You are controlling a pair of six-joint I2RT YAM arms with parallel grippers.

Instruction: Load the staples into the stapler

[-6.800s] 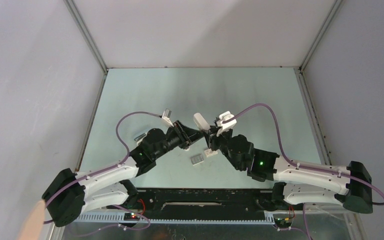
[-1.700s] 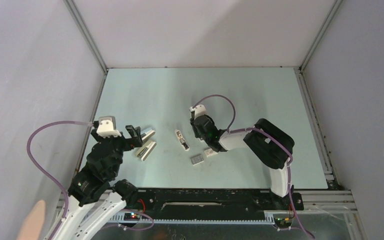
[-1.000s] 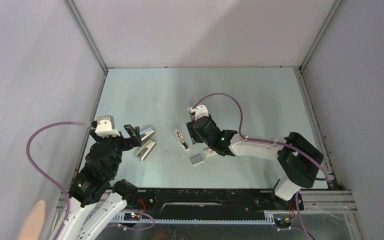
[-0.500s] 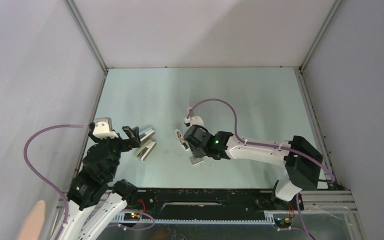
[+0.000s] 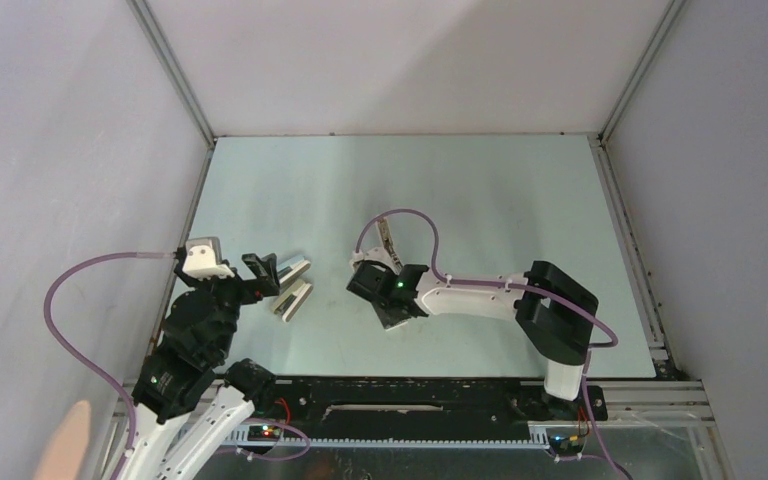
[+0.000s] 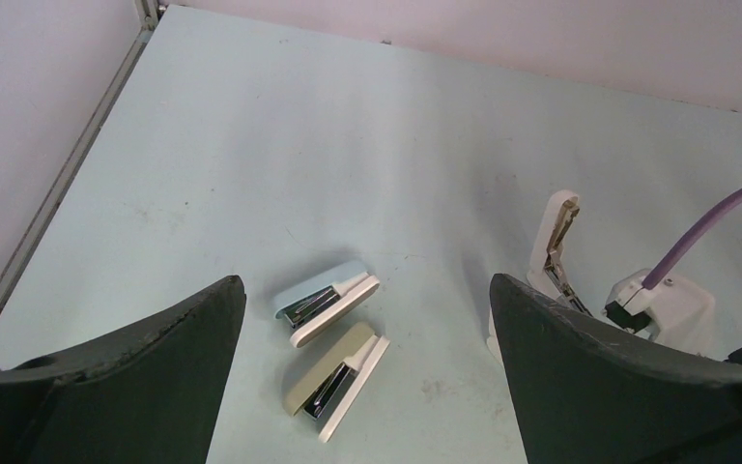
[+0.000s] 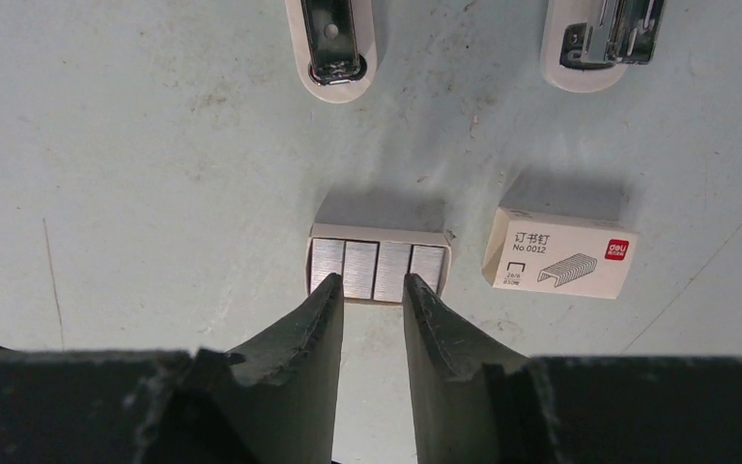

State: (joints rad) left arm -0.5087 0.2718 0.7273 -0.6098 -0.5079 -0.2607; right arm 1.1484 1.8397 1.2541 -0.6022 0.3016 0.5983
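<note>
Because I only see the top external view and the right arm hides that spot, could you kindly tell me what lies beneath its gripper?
Observer: A small tray of staples, four strips side by side, the two middle ones lined up with the right gripper.
Operator: Is the stapler open?
Observer: Yes, the left wrist view shows the stapler with one arm hinged up.
Operator: And the bars by the left gripper?
Observer: Two other staplers, a pale blue stapler and a beige stapler.
</note>
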